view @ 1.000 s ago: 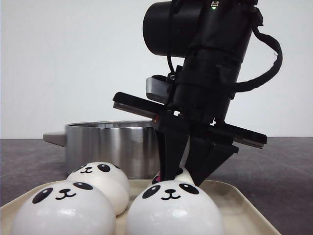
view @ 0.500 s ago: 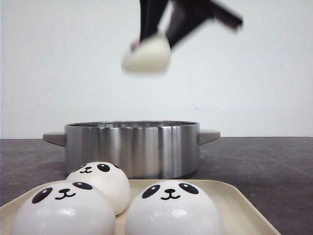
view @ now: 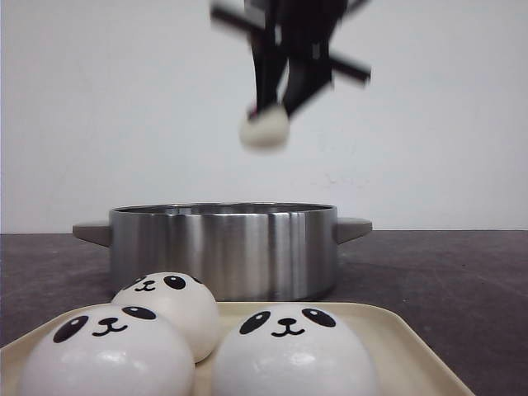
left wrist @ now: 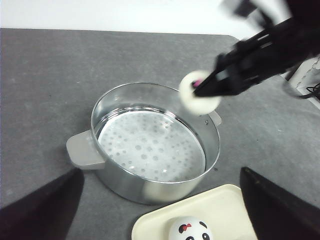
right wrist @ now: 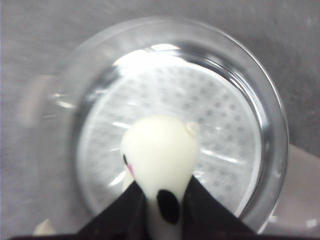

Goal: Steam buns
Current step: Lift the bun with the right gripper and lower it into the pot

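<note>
A white bun (view: 264,130) is held high in the air, clamped between the fingers of the right end effector (view: 276,111), directly above the open steel pot (view: 223,247). In the right wrist view, the bun (right wrist: 159,160) is pinched by the 2 dark fingers, with the pot's perforated steamer plate (right wrist: 200,110) seen straight below it. The arm and bun are blurred in the front view.

3 more panda-faced buns are seen on the cream tray (view: 396,338) in front of the pot: 1 at the front left (view: 103,355), 1 just behind it (view: 169,301), touching it, and 1 at the front right (view: 289,355).

The left end effector (left wrist: 160,210) is seen with its 2 dark fingers spread wide apart, nothing between them, above the grey surface (left wrist: 45,75).
</note>
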You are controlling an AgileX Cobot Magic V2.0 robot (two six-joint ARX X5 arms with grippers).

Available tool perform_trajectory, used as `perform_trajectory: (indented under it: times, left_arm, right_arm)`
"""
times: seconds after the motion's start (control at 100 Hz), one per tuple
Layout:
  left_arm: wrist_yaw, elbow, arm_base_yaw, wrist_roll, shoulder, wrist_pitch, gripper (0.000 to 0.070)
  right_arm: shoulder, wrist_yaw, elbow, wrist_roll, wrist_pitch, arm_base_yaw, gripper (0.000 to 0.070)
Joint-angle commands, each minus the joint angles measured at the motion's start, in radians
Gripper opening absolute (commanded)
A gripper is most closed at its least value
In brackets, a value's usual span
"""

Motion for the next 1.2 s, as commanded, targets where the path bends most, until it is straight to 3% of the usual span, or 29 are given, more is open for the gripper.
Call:
perform_trajectory:
  times: [0.0, 0.25, 0.77, 0.83, 0.93, 0.97, 1.19]
  left_arm:
    - [-0.003, 0.014, -0.005, 0.014, 0.005, 0.011, 0.0586]
    - [-0.003, 0.014, -0.005, 0.013, 0.005, 0.004, 0.0586]
    - [-0.005, 0.014, -0.005, 0.018, 0.005, -0.063, 0.0586]
    - [-0.005, 0.014, -0.005, 0.017, 0.005, -0.063, 0.0586]
    - [-0.005, 0.014, -0.005, 0.017, 0.005, -0.064, 0.0586]
    - [-0.005, 0.014, -0.005, 0.017, 0.005, -0.064, 0.0586]
    - [-0.005, 0.014, -0.005, 0.017, 0.005, -0.063, 0.0586]
  right_arm:
    - [0.061, -0.005, 0.053, -0.023, 0.019, 0.003, 0.0000]
    - [0.203, -0.011, 0.069, -0.023, 0.127, -0.024, 0.0000]
    - [0.280, 0.047, 0.069, -0.006, 0.147, -0.045, 0.0003]
    - [0.280, 0.048, 0.069, 0.006, 0.148, -0.047, 0.0059]
    - [0.280, 0.040, 0.069, 0.008, 0.146, -0.050, 0.0277]
    - [0.280, 0.038, 0.069, 0.007, 0.144, -0.050, 0.0330]
    - [0.280, 0.038, 0.069, 0.011, 0.132, -0.050, 0.0372]
